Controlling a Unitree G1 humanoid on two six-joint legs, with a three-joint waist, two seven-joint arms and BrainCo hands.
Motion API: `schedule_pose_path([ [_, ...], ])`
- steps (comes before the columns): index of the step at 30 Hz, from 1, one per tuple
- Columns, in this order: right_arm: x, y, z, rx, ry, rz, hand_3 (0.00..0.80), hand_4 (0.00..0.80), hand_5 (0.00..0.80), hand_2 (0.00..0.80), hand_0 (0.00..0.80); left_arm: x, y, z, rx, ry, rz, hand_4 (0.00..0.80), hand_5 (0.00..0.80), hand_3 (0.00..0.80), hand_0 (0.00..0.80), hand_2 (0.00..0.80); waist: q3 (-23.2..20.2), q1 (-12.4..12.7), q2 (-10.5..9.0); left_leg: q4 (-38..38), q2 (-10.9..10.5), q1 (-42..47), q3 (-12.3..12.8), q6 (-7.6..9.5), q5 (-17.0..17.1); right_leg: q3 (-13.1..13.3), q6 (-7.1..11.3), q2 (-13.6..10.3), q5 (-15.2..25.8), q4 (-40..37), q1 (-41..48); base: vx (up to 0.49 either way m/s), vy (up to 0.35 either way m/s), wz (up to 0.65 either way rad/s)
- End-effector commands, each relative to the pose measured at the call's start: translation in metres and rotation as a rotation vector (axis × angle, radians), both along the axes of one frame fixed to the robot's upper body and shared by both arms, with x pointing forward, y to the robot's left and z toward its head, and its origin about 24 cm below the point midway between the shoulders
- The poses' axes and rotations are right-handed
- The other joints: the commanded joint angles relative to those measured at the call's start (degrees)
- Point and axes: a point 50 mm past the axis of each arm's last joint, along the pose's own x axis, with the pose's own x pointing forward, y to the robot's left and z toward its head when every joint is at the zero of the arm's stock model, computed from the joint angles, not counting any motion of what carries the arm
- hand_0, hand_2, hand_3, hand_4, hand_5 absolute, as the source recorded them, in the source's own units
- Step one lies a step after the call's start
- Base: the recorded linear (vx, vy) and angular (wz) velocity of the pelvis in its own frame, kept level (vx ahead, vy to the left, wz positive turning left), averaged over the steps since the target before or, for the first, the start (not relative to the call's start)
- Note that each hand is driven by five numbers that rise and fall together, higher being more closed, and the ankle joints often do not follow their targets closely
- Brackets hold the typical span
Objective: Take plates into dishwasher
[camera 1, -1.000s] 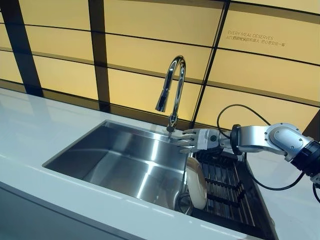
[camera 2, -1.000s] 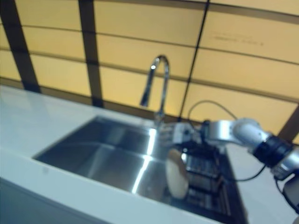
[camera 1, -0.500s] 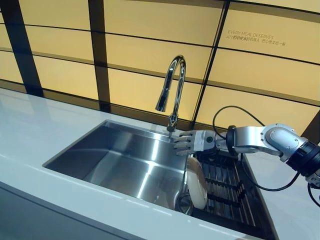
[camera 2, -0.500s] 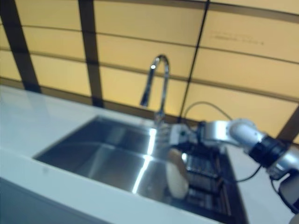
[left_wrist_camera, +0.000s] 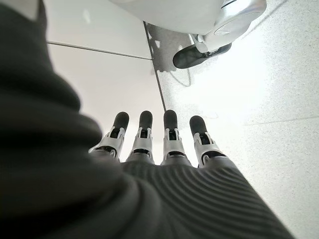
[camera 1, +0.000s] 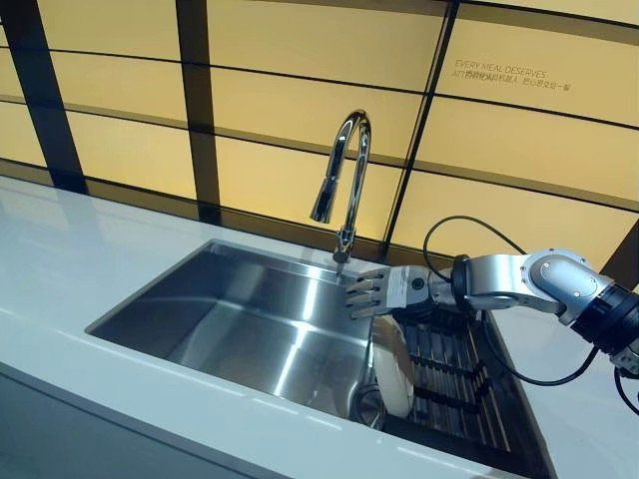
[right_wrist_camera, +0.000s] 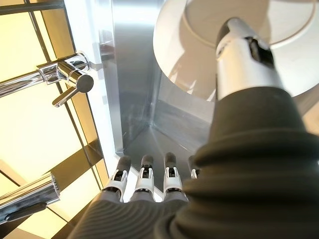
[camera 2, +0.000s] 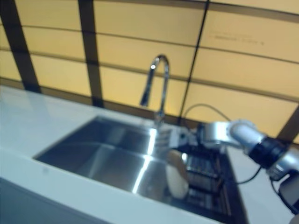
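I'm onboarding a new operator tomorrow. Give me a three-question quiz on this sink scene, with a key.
1. True or false: the right hand is gripping the plate.
2. Where does the plate stand?
A. flat on the counter
B. on edge at the right end of the sink, beside the dark rack
C. under the faucet spout
3. Fill in: the left hand holds ____.

Key:
1. False; its fingers are straight and it hovers above the plate, apart from it.
2. B
3. Nothing; its fingers are straight, with just a white panel, floor and part of the robot's base past them in the left wrist view.
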Motion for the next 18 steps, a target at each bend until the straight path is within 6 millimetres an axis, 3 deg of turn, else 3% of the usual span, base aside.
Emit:
schedule_pose_path([
  [1,-0.002,-0.004,0.003,0.038,0.028,-0.016,0.000,0.000,0.000,0.000,0.000,0.005,0.005,0.002,0.029,0.009,-0.067,0.000,0.000,0.000,0.000,0.000,0.55,1.86,-2.41,-0.25,-2.81,-0.63,2.47,1.91,-2.33,-2.66,4.18,-0.42,-4.37,0.17,4.41,0.000,0.000,0.00],
  [18,-0.006,-0.006,-0.019,0.065,0.109,-0.025,0.000,0.000,0.000,0.000,0.000,0.004,0.008,0.002,0.041,0.010,-0.057,0.000,0.000,0.000,0.000,0.000,1.24,1.67,-2.92,-0.25,-2.75,-0.36,2.64,2.07,-2.60,-2.52,4.13,-0.30,-4.24,0.17,4.47,0.000,0.000,0.00],
])
